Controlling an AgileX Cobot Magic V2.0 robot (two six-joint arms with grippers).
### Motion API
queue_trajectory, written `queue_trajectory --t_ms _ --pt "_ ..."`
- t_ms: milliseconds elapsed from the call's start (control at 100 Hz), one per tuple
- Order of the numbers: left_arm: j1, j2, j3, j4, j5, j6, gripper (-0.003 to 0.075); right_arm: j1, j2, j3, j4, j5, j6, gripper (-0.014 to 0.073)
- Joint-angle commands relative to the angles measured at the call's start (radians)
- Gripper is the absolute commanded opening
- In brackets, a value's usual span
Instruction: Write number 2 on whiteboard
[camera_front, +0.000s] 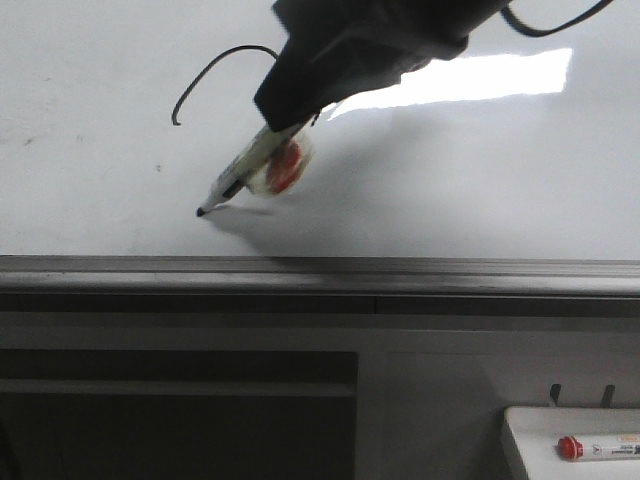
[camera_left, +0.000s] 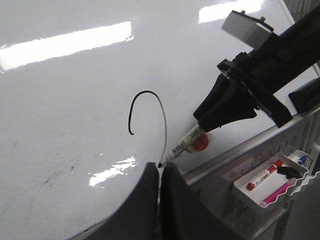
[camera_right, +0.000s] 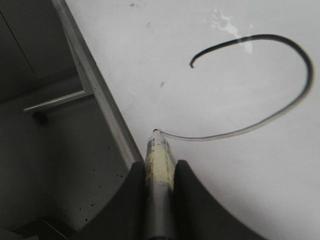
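Glossy white whiteboard (camera_front: 480, 180) fills the upper front view, bordered below by a grey metal edge rail (camera_front: 320, 268). A bright rectangular reflection (camera_front: 470, 78) is seen at about 2 o'clock from the marker tip.

The number 2 (camera_front: 215, 68) is only partly drawn: a thin black hooked curve at 11 o'clock of the tip in the front view, its right side hidden behind the arm there. In the left wrist view the stroke (camera_left: 152, 117) is seen running from the hook over the top and down to the tip. In the right wrist view the line (camera_right: 280, 85) loops round and ends at the tip.

A black-tipped marker (camera_front: 240, 178) is pinched between the fingers of the right gripper (camera_right: 160, 200), jaws pressed against the barrel. The tip touches the board just above the rail. Print on the barrel is too blurred to be read. A round clear-and-red piece (camera_front: 283, 167) sits against the barrel.

The left gripper (camera_left: 160, 200) is held off the board, its fingers pressed nearly together with only a narrow slit between them and nothing held.

A small white tray (camera_front: 520, 440) at 4 o'clock holds a red-capped marker (camera_front: 598, 447); its label is unreadable. In the left wrist view a pink marker (camera_left: 276, 193) is seen beside it.
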Motion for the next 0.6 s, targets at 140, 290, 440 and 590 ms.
queue_trajectory --t_ms 140,290,440,590 --pt "0.001 0.012 -0.028 -0.015 -0.081 -0.012 -0.0020 0.001 0.011 -0.018 0.009 -0.116 -0.003 -0.0068" --pt "0.001 0.012 -0.028 -0.017 -0.081 -0.012 -0.0020 -0.032 -0.016 -0.018 0.009 -0.071 -0.003 -0.0068" --pt "0.001 0.012 -0.028 -0.017 -0.081 -0.012 -0.0020 -0.110 -0.068 -0.018 -0.010 0.031 -0.002 -0.0068" --pt "0.001 0.012 -0.028 -0.017 -0.081 -0.012 -0.0020 -0.242 -0.150 -0.009 -0.052 0.112 0.032 -0.0068"
